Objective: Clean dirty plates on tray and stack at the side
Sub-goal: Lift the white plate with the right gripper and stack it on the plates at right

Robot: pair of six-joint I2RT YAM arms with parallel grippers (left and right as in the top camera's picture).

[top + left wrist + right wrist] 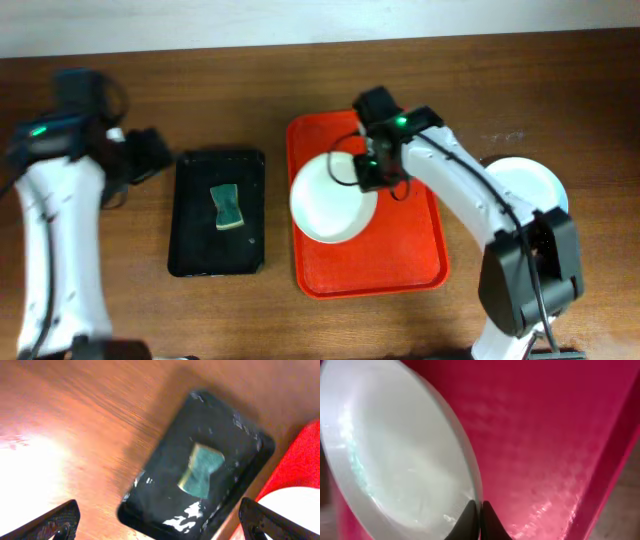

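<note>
Tabletop (500, 80) — tray (400, 270) | plate (395, 450) rim pinched by right end effector (479, 512)

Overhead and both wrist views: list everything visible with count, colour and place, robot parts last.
table: one, brown wood, under everything
red tray: one, red, centre right of the table
black tray: one, black, left of the red tray
sponge: one, green, lying in the black tray
held plate: one, white, tilted over the red tray's left part
side plate: one, white, on the table right of the red tray, partly behind the arm
left gripper: one, black, open, by the black tray
right gripper: one, black, shut on the held plate's rim
</note>
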